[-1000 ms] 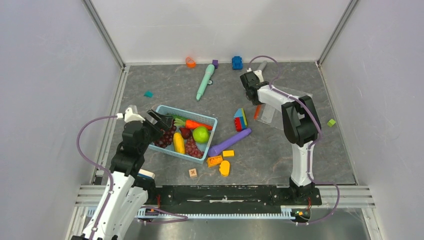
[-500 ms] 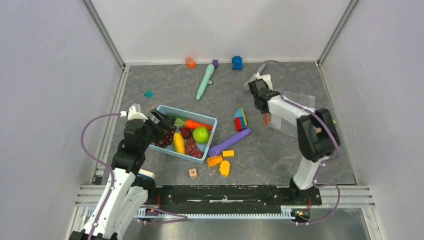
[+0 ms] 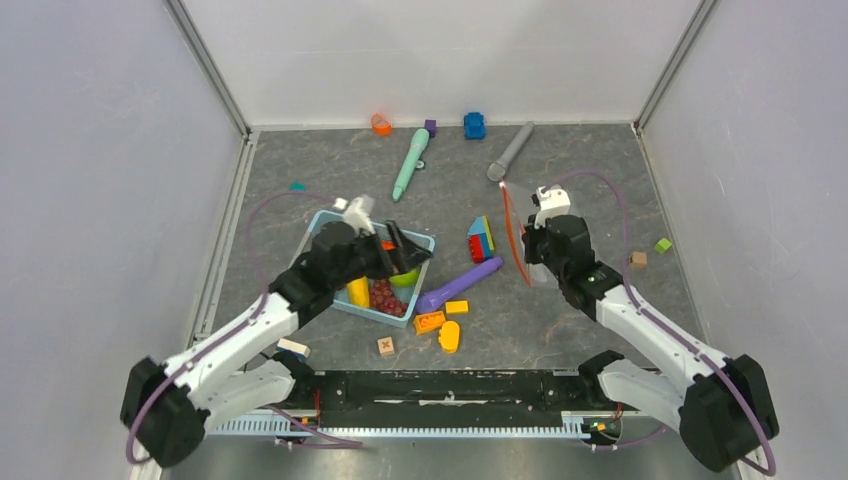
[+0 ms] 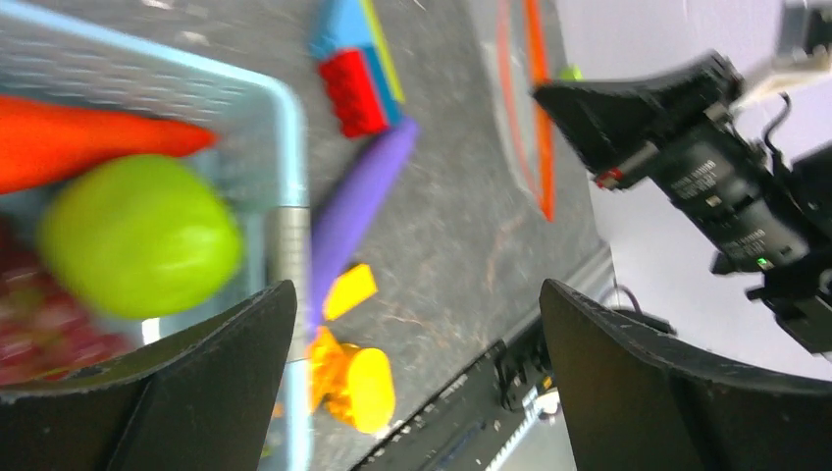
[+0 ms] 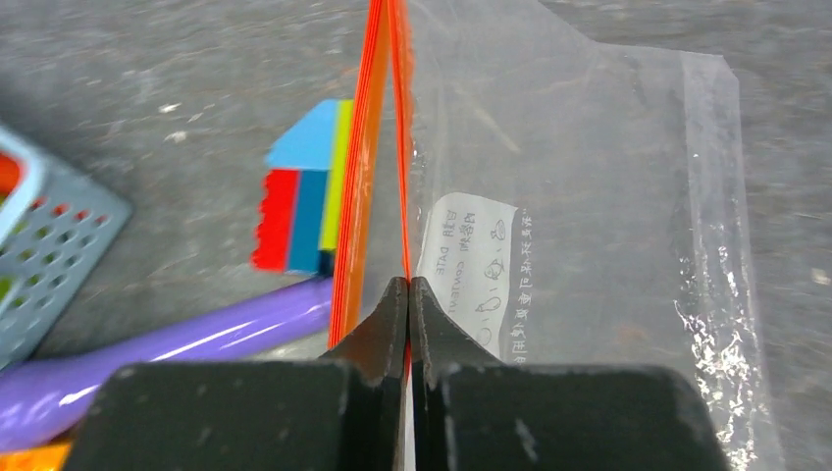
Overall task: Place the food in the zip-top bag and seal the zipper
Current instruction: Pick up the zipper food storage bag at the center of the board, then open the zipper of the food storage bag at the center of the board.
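Note:
The food lies in a light-blue basket [image 3: 322, 222]: a green apple [image 4: 137, 235], an orange carrot [image 4: 88, 137], a yellow piece [image 3: 358, 292] and dark grapes [image 3: 386, 297]. My left gripper [image 3: 408, 252] hangs open over the basket's right end, with nothing between its fingers [image 4: 196, 392]. The clear zip-top bag [image 5: 589, 196], with its white label [image 5: 469, 260], lies right of centre. My right gripper [image 5: 408, 285] is shut on one orange-red lip of the zipper [image 5: 399, 147]. The other lip [image 5: 358, 167] stands apart to the left, so the mouth is parted.
A purple cylinder [image 3: 460, 284], stacked coloured blocks [image 3: 481, 240] and yellow blocks [image 3: 449, 335] lie between basket and bag. A wooden cube [image 3: 385, 346] sits near the front rail. At the back are a teal pen [image 3: 410, 163], a grey microphone [image 3: 510, 150] and a blue toy [image 3: 474, 125].
My right gripper closed on the bag's lip and drew back toward the front, raising that edge. The left arm swung right, from the basket's left end to its right end.

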`<state>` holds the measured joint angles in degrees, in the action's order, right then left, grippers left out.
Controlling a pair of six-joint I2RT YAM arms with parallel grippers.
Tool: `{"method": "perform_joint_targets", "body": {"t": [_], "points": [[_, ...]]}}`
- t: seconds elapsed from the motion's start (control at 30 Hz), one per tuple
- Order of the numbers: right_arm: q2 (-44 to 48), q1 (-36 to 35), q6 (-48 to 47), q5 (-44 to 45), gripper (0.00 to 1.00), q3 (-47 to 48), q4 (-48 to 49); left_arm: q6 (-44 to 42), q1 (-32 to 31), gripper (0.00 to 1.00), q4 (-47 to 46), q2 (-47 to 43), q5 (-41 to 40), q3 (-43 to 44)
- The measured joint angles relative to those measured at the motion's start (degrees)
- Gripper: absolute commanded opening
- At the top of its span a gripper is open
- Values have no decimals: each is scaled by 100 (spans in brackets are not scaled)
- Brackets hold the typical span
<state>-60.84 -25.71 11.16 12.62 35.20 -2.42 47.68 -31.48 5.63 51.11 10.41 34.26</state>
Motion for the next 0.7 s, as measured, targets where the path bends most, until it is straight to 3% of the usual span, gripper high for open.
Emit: {"method": "perform_joint_targets", "body": {"t": [0.1,0.23,0.5,0.7], "points": [[431,-92,114,-509,0,-413,232,-2,-953,100,-332,885,-133,533],[960,-166,269,-1121,0,-732,496,-20,-1615,100,-616,2146,-407,1346],[1471,-203,361,-1812,0,-772,634,-94,-2140,98,-667,3458,-1019,2339],[1633,-227,350,-1928,0,-769,568,-166,-2385,82,-592,3845,-1545,2898]]}}
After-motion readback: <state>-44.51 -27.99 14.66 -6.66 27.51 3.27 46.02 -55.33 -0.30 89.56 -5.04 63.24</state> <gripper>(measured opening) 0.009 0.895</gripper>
